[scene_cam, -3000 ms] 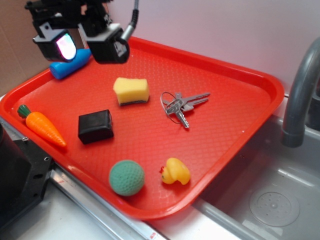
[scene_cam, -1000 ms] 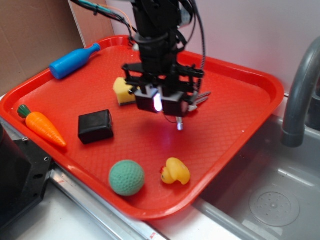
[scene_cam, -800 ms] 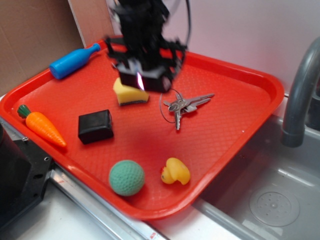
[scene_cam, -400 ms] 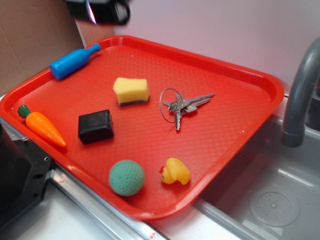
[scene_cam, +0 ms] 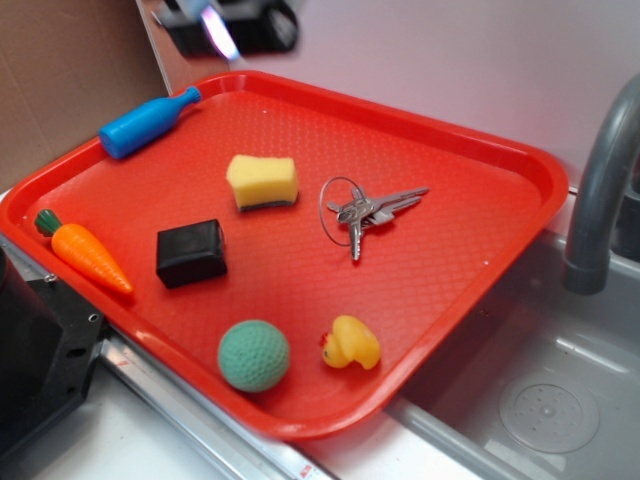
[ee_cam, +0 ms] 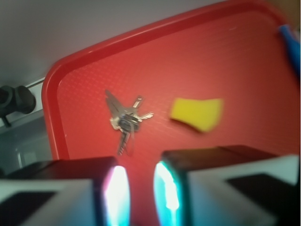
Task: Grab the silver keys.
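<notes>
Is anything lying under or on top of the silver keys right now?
The silver keys lie flat on the bare red tray, uncovered, apart from the yellow sponge. Nothing rests on them. The gripper hangs high above the tray's back edge.

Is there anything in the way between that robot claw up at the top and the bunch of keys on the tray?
Nothing visible blocks it. The gripper hangs high above the tray's far edge, and the silver keys lie in the open. The yellow sponge sits beside them, apart.
</notes>
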Motion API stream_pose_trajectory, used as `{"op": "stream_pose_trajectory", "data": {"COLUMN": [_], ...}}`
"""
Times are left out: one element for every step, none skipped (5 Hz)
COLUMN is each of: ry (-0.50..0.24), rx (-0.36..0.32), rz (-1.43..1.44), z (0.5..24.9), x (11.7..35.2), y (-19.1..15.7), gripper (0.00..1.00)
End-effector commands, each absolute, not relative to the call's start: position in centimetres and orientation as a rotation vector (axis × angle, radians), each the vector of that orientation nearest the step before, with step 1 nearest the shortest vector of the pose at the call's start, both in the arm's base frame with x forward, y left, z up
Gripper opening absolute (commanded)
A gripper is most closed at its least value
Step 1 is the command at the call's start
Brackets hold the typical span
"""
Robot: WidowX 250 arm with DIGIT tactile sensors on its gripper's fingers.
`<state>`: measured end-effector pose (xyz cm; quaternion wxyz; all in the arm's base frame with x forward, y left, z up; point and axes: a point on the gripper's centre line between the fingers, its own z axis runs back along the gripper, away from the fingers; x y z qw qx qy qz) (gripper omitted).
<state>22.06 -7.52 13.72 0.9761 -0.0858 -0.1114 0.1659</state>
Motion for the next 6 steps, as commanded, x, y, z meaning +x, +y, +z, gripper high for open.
{"op": "stream_pose_trajectory", "data": {"ry": [-0.156,-0.099,-0.059,-0.034,-0.046,-0.029], "rx": [-0.192,-0.169,-0.155,-0.173,-0.18,-0.19], "rz": [0.301,0.273,0.262,0.246,0.244,0.238], "z": [9.1,7.3,5.9,4.3,4.1,4.7], "x": [24.9,25.4,26.0,26.9,24.8,25.0], "y": [-8.7,-9.4,-9.7,-10.7,-11.9,-12.9], "gripper": [1.0,1.0,1.0,1.0,0.0,0.0]}}
